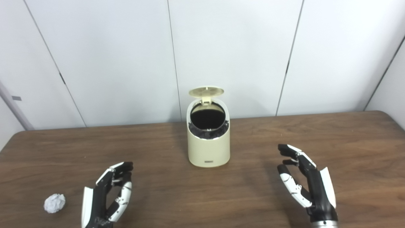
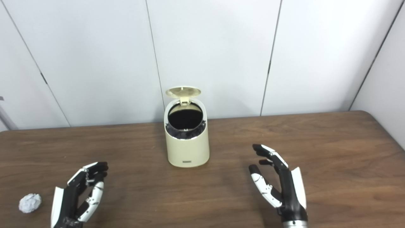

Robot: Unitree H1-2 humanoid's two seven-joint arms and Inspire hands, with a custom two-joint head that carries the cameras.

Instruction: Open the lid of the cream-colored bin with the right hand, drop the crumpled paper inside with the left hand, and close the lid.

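Even, diffuse light from overhead fills my view, bright on the white wall panels [image 1: 234,53] and softer on the brown table [image 1: 246,190], with no hard glare. Faint, blurred shadows pool beside the bin [image 1: 208,139] and beneath my right hand [image 1: 303,180]. Both pictures are slightly soft and grainy, and the bin's opening reads as flat black.

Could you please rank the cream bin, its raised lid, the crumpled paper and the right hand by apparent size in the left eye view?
1. Cream bin.
2. Right hand, though it's nearer the camera, so unsure.
3. Lid, seen tilted.
4. Crumpled paper.
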